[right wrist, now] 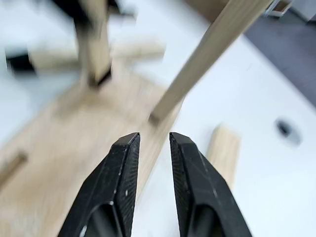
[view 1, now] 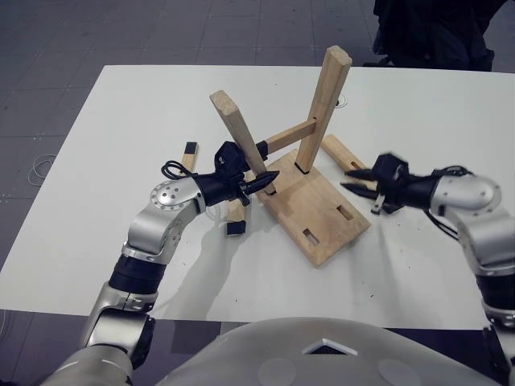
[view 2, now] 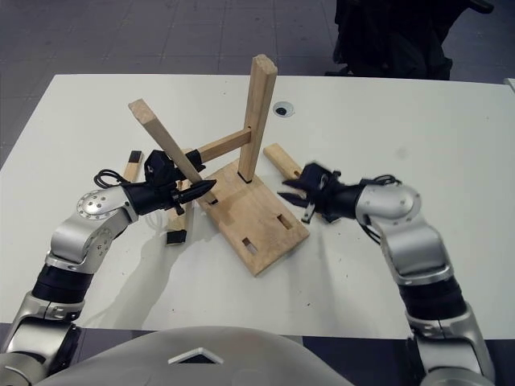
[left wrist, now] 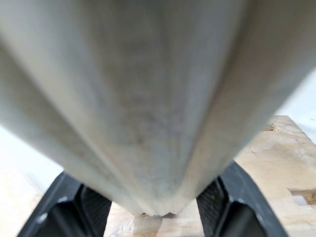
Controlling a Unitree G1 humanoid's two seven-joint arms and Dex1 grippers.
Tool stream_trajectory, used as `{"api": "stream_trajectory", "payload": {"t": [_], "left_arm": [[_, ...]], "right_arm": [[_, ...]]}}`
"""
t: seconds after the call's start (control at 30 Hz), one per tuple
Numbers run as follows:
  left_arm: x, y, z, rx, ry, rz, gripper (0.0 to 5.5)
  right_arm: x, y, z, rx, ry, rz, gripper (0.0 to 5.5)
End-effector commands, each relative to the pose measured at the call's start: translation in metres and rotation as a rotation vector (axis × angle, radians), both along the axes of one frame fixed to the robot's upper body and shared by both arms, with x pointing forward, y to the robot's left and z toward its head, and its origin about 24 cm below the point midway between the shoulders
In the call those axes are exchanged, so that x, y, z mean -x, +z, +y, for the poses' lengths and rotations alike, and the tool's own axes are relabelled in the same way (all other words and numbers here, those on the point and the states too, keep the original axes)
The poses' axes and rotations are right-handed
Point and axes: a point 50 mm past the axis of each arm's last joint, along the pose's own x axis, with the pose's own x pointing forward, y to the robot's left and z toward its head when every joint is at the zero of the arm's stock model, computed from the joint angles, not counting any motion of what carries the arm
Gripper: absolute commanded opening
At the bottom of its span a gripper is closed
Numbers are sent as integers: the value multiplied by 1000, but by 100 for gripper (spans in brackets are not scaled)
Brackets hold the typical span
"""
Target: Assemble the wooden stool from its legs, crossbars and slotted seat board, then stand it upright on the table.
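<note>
While tight on tilted leg [view 1: 240, 129], left hand [view 1: 259, 183].

Nothing legible: no lettering, number, label or sign can be read on anything in this scene.
</note>
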Motion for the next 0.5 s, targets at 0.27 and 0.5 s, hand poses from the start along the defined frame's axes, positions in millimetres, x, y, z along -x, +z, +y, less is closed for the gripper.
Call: {"api": "stream_trajectory", "payload": {"t": [0.27, 0.5], "left_arm": [[39, -72, 46, -323, 62, 392, 205], [29, -68, 43, -295, 130, 318, 205]], "right_arm": [[-14, 70, 37, -228, 1, -117, 20], [-20, 74, 67, -270, 60, -168, 10]]}}
